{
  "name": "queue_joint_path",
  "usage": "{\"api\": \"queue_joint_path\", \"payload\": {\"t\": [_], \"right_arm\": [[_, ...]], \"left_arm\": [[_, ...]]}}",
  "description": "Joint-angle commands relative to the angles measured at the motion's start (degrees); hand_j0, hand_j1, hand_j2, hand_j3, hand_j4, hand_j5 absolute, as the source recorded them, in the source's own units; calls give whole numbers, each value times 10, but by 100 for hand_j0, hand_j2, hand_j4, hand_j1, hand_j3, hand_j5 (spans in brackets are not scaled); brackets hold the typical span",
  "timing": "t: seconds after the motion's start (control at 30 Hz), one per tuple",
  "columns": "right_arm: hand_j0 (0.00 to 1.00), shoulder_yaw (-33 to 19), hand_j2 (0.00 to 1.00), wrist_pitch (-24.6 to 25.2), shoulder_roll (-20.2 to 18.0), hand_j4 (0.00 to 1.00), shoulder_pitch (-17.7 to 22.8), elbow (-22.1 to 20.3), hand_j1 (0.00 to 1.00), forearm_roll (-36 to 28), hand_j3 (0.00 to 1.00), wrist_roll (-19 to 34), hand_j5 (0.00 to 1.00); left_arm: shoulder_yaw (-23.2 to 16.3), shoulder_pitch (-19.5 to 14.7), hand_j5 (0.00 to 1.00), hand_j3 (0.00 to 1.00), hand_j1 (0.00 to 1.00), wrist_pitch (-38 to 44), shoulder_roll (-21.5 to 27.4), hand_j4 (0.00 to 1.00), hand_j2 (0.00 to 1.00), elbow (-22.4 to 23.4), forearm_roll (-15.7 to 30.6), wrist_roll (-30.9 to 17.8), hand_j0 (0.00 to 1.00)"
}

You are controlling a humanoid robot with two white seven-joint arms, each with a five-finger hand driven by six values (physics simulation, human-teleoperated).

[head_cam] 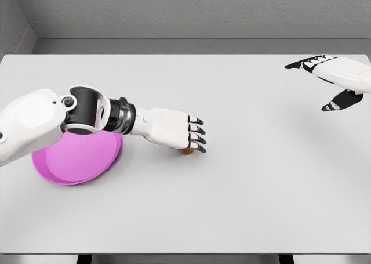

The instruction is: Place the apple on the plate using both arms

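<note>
Apple (pixel 185 151) (mostly hidden) sits under the left hand's (pixel 174 130) curled fingers (pixel 198 137), beside the pink plate (pixel 75 159).

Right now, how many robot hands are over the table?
2. The left hand sits near the table's middle, over the mostly hidden apple; the right hand hovers open at the far right.

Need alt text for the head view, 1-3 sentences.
The robot's white left hand reaches across a pale grey table, fingers curled down over a small reddish-brown apple that is mostly hidden beneath them. A round pink plate lies on the table under the left forearm, apart from the apple. The right hand hovers open at the far right.
</note>
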Motion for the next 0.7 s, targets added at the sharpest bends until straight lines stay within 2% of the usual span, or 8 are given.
{"api": "queue_joint_path", "payload": {"t": [0.0, 0.13, 0.43, 0.67], "right_arm": [[100, 0, 100, 0, 0, 100, 0, 0, 100, -1, 100, 0, 100], [100, 0, 100, 0, 1, 100, 1, 0, 100, -1, 100, 0, 100], [100, 0, 100, 0, 0, 100, 1, 0, 100, -1, 100, 0, 100], [100, 0, 100, 0, -1, 100, 1, 0, 100, -1, 100, 0, 100]], "left_arm": [[-4, 0, 100, 100, 100, 1, 0, 100, 100, 0, -4, 0, 100], [-5, -1, 100, 100, 100, 1, -1, 100, 100, 0, -4, 0, 100], [-12, -1, 100, 100, 100, 1, -20, 100, 100, 10, -63, 0, 100], [-20, -2, 100, 100, 100, 1, -25, 100, 100, 11, -69, 0, 100]]}}
